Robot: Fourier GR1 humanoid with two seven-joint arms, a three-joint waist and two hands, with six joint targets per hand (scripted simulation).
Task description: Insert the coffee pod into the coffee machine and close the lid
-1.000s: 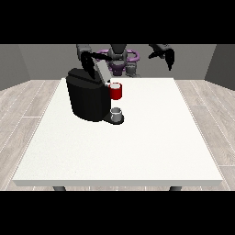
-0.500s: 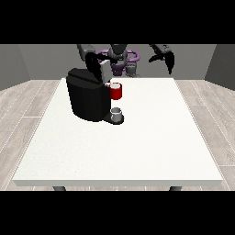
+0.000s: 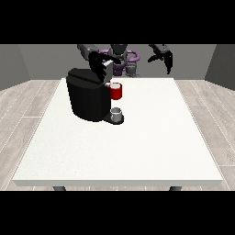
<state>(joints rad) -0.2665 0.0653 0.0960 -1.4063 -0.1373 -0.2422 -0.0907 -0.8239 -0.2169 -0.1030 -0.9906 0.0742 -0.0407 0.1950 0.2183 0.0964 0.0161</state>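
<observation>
Two hands up top: left-of-frame hand [image 3: 97, 65] resting on coffee machine [image 3: 89, 95] lid [image 3: 85, 76], fingers' state unclear; upper-right hand [image 3: 164, 56] raised above worktop [image 3: 151, 137], fingers relaxed, empty.

— What stands on the white table [image 3: 137, 151]?
— A black coffee machine [image 3: 88, 100], left of centre, with a red part [image 3: 116, 91] at its front and a small grey cup [image 3: 117, 113] on its base.
— And the hands?
— The hand at the view's left [image 3: 97, 65] is at the machine's top. The hand at the view's right [image 3: 164, 57] hangs raised beyond the far edge, fingers pointing down, holding nothing.
</observation>
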